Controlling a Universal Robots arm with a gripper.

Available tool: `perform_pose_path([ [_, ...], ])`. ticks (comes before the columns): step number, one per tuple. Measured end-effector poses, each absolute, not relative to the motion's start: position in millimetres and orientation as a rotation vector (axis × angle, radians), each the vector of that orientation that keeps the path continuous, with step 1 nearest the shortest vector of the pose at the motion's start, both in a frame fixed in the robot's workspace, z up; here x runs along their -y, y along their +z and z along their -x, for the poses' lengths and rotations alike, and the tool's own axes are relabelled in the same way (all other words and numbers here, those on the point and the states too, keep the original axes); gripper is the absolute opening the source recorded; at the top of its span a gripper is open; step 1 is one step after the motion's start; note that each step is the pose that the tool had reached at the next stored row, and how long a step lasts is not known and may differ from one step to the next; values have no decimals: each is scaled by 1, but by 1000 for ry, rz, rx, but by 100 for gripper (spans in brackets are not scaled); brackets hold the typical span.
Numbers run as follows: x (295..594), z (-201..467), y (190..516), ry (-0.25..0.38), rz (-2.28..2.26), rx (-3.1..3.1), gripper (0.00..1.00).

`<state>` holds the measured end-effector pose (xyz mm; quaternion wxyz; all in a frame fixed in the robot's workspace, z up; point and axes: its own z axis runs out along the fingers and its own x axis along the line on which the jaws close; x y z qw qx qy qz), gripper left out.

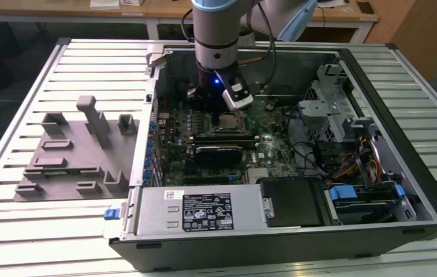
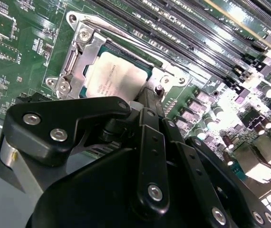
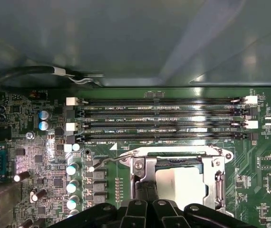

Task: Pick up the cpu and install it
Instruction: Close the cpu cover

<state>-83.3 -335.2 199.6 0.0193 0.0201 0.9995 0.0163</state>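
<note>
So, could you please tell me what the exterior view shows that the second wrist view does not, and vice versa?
Exterior view: the arm, the open case, the power supply and a grey fixture on the table. Second wrist view: the metal bracket, its screws and the memory slots. Both: the cpu lying in the socket, the tool close beside it.

The cpu [image 2: 112, 78] lay flat inside the socket frame [image 2: 76, 57] on the green motherboard [image 2: 26, 52], its silver top facing up. The black gripper [image 2: 148, 99] stood at the chip's edge with its fingers closed together. Long memory slots [image 2: 192, 33] ran beside the socket.
</note>
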Motion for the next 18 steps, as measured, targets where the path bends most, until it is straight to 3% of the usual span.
perform_pose_path([
  [18,335,81,205,50,-62,-3102,11],
])
